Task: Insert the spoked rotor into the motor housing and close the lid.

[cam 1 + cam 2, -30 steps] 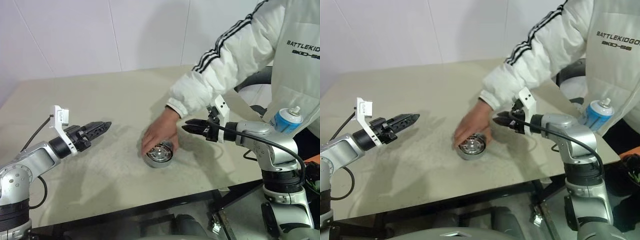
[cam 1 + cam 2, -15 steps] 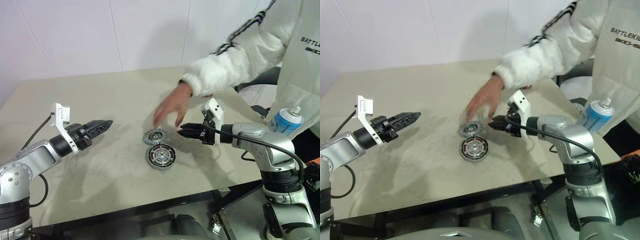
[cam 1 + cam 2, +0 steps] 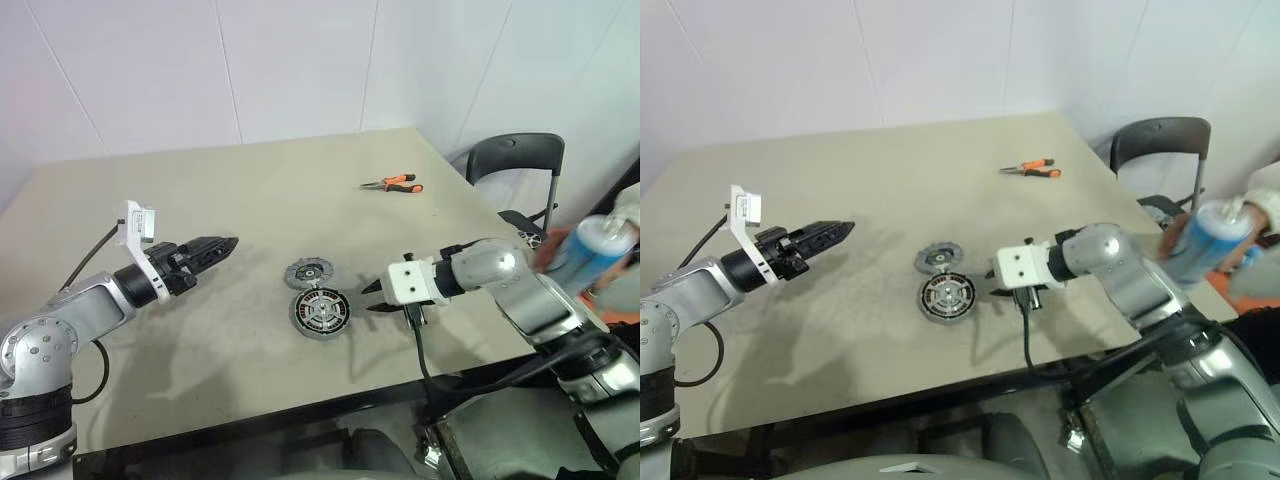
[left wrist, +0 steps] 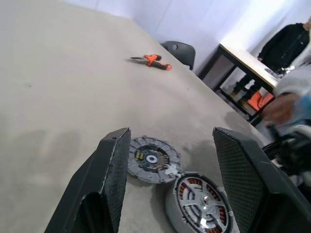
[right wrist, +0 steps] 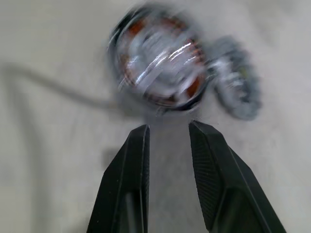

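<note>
The motor housing [image 3: 320, 313], a silver cup with copper windings around a spoked centre, lies on the table a little in front of its middle. Touching its far side lies the lid [image 3: 309, 271], a ribbed grey disc. I cannot tell the spoked rotor apart as a separate piece. My left gripper [image 3: 228, 243] hovers well left of both parts and points at them. It is open with nothing between its fingers [image 4: 116, 160]. My right gripper [image 3: 373, 297] hangs just right of the housing and tilts down towards the table. Its fingers [image 5: 138, 150] stand a little apart and hold nothing.
Orange-handled pliers [image 3: 392, 184] lie at the table's far right. A black chair [image 3: 515, 160] stands beyond the right edge. At the right border a person's hand holds a blue spray can [image 3: 588, 247], off the table.
The person's arm has left the table, and the housing and lid now lie uncovered. My right gripper has rolled over and dipped towards the table. The left gripper has kept its place.
</note>
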